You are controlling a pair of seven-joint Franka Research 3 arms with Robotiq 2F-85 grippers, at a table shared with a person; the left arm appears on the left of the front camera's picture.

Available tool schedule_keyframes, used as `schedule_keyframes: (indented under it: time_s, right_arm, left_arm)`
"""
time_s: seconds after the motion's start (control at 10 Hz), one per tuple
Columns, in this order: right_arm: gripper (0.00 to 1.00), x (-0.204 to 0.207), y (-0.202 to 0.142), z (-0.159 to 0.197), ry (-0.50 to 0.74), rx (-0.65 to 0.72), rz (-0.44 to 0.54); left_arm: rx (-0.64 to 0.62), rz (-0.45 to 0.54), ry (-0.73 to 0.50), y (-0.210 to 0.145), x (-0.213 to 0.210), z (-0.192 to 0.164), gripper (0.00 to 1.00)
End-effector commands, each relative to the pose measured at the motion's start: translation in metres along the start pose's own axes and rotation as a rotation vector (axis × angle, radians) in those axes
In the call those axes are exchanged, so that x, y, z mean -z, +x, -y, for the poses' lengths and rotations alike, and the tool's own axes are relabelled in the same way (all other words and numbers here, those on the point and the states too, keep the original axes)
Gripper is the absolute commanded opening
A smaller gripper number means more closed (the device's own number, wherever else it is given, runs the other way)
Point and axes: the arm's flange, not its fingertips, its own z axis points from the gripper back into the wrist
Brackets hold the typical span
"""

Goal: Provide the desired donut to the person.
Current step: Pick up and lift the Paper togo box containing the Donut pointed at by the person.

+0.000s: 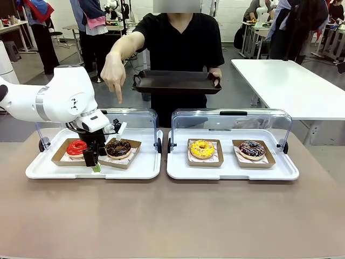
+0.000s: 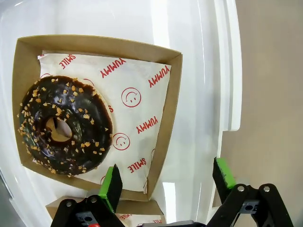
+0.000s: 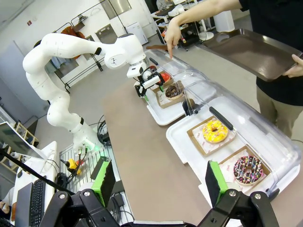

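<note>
Jaws spread wide, the left gripper (image 2: 166,178) is hanging over the chocolate donut's box (image 2: 170,109) while the person's hand (image 1: 112,73) is pointing downward.

The left arm (image 1: 51,100) is built from rounded white housings, separated by a grey ring at one joint and closed with a black cap at another; small dark markings are printed on the wrist housing. The left gripper (image 2: 167,178) is formed of black linked fingers (image 2: 78,215) tipped with green pads (image 2: 112,187), with silver pivot screws fitted at the knuckles. The right gripper (image 3: 159,178) is finished identically. The person (image 1: 180,43) is clothed in a black short-sleeved T-shirt and beige trousers.
</note>
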Motion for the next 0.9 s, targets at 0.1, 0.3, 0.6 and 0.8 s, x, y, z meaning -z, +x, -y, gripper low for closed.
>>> schedule_keyframes:
  time_s: [0.1, 0.3, 0.6, 0.8]
  right_arm:
    - [1.0, -0.0006, 0.0, -0.0002, 0.012, -0.006, 0.011]
    - [1.0, -0.0006, 0.0, -0.0002, 0.012, -0.006, 0.011]
    - [1.0, -0.0006, 0.0, -0.0002, 0.012, -0.006, 0.011]
    - [1.0, -0.0006, 0.0, -0.0002, 0.012, -0.006, 0.011]
  left_arm:
    - [0.021, -0.034, 0.006, -0.0013, 0.0, -0.0056, 0.45]
    - [0.026, -0.031, 0.002, -0.0016, 0.0017, -0.0065, 0.0]
    - [0.025, -0.027, -0.008, -0.0025, 0.0063, -0.0068, 0.21]
    - [0.03, -0.027, -0.011, -0.0028, 0.0078, -0.0074, 0.0]
